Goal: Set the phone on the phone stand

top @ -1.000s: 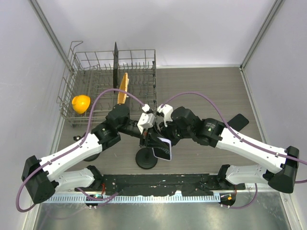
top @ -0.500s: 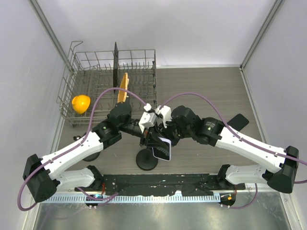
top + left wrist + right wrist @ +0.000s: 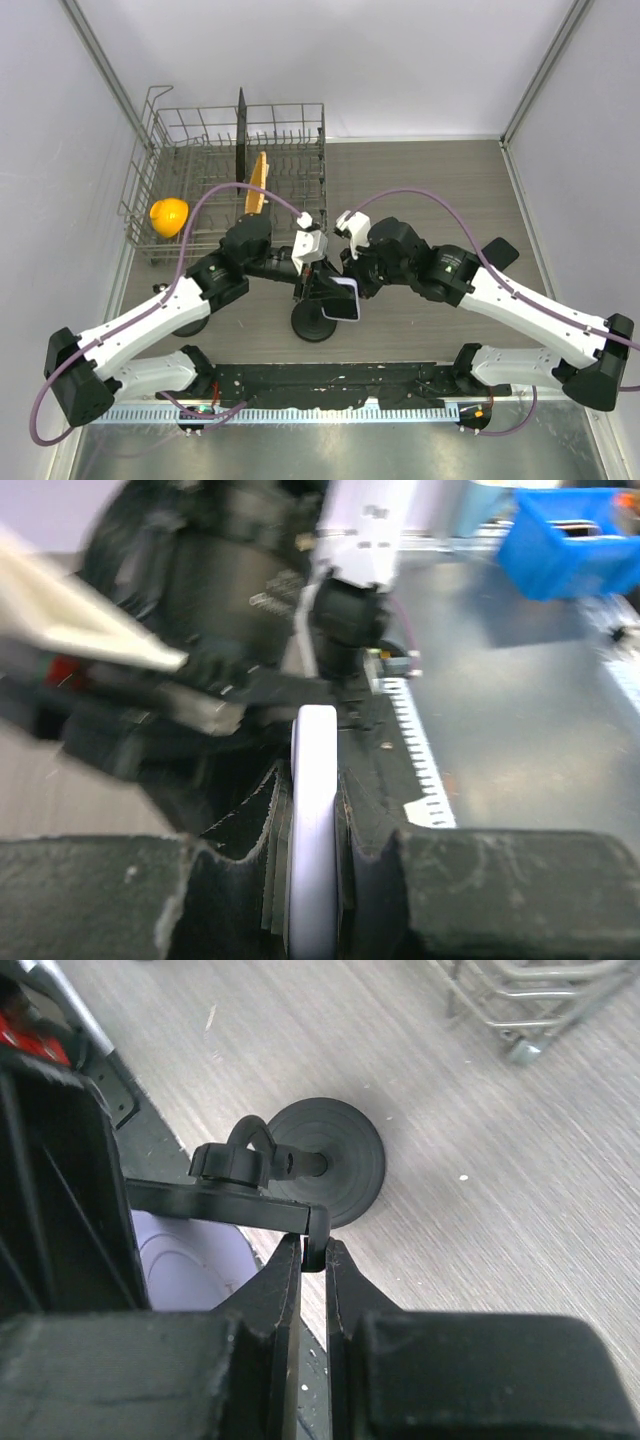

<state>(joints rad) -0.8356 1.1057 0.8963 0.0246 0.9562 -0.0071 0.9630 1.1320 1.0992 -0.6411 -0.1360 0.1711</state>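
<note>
Two arms meet at mid-table, over the near half of the grey wood-grain table [image 3: 440,190]. The left gripper [image 3: 315,825] is clamped on the phone [image 3: 315,760], which shows edge-on and upright between its pads. The right gripper [image 3: 313,1260] is pinched shut on a thin lip of the stand [image 3: 340,1160], above the stand's round black base.

From above, the phone hangs just over that base, face up and tilted, with both wrists crowded close around it. The far and right parts of the table lie open; pale walls close in on three sides. A wire rack [image 3: 300,110] fills the far-left corner, its near edge close behind the left arm's elbow. It holds a yellow item [image 3: 168,216], a wooden board [image 3: 258,183] and a dark board [image 3: 241,130]. A flat black piece [image 3: 497,252] lies beside the right arm.

Whether the phone touches the cradle cannot be told: the grippers cover that joint from above, and the left wrist view is blurred. The right wrist view shows only a lavender corner of the phone.
</note>
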